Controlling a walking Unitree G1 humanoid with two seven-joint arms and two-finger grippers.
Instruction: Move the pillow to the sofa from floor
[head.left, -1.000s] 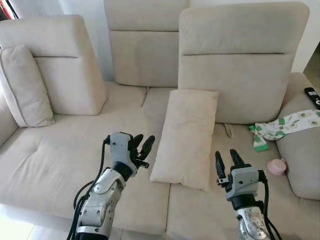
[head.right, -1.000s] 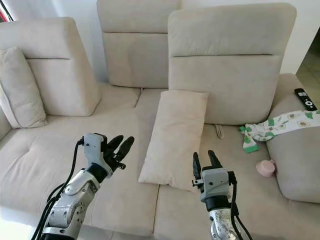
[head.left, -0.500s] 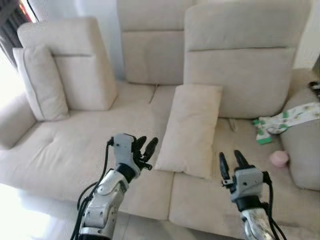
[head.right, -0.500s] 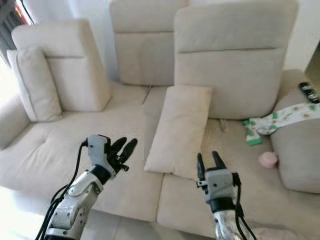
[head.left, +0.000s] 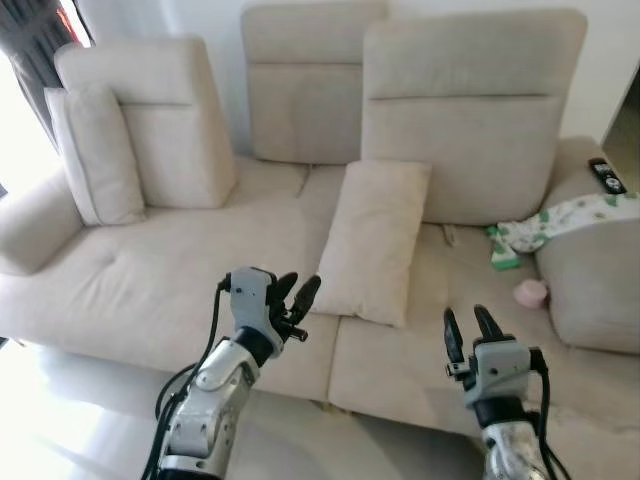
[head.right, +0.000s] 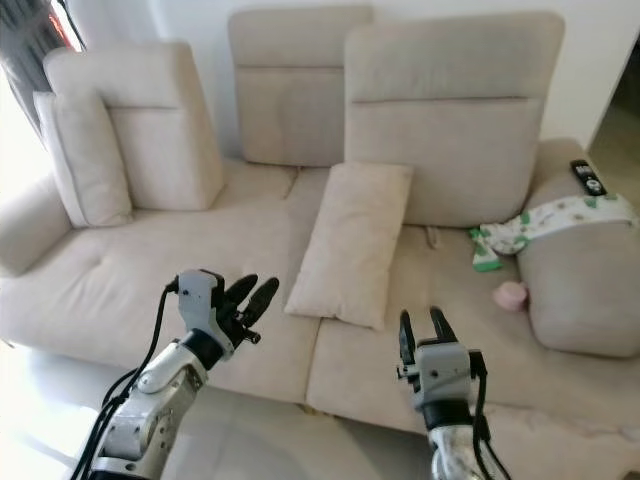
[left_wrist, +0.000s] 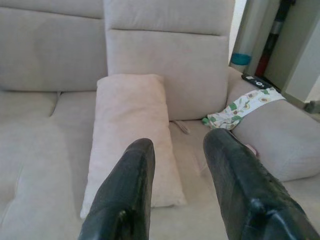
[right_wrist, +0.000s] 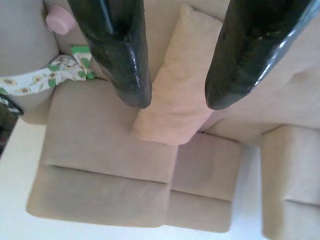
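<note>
A cream pillow (head.left: 374, 240) lies on the beige sofa (head.left: 150, 280), its top end leaning against the right backrest. It also appears in the left wrist view as the pillow (left_wrist: 131, 127) and in the right wrist view as the pillow (right_wrist: 172, 95). My left gripper (head.left: 297, 296) is raised in front of the sofa's front edge, open and holding nothing, left of the pillow's lower end. My right gripper (head.left: 468, 330) is held up lower right, open and holding nothing, in front of the seat.
A second cushion (head.left: 94, 155) leans at the sofa's left end. On the right lie a green-patterned cloth (head.left: 560, 222), a small pink object (head.left: 530, 292) and a remote (head.left: 606, 175) on the armrest. White floor (head.left: 70, 410) shows before the sofa.
The camera has pulled back and risen, so the whole sofa and floor now show. Both grippers stay open and keep their pose; the pillow rests in the same spot on the sofa.
</note>
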